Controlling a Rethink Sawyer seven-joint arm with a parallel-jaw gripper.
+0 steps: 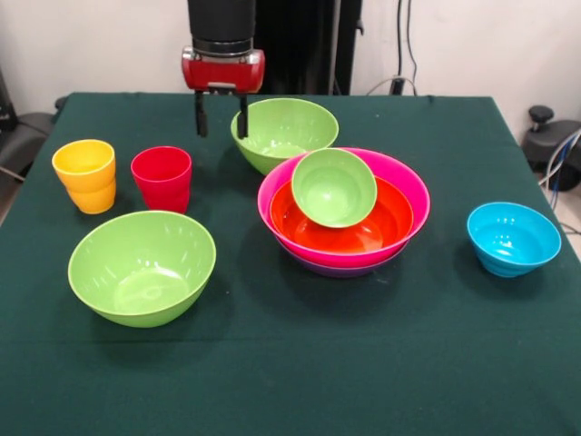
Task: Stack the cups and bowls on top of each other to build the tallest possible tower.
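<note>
A dark green cloth covers the table (290,381), and the robot's red and black hand (221,116) hangs over it in the upper left-centre of the frame, its two dark fingers (201,115) spread apart, pointing down and holding nothing. Just right of the hand, toward the top centre, a large glossy lime green plastic bowl (283,133) stands upright. Below it, right of centre, sits the tower (343,213): a wide purple bowl (338,266) at the bottom, of which only a thin edge shows, a large hot pink bowl (408,186) nested in it, a wide orange bowl (363,227) inside that, and a small lime green bowl (333,187) resting tilted in the orange one, its opening turned toward the camera. At the left of the frame a yellow ribbed plastic cup (85,175) and a red plastic cup (162,178) stand upright just beside each other. Below them, in the lower left, a second large lime green bowl (142,267) sits upright on its own. At the right edge, well apart from the tower, a small sky blue bowl (513,238) leans slightly.
</note>
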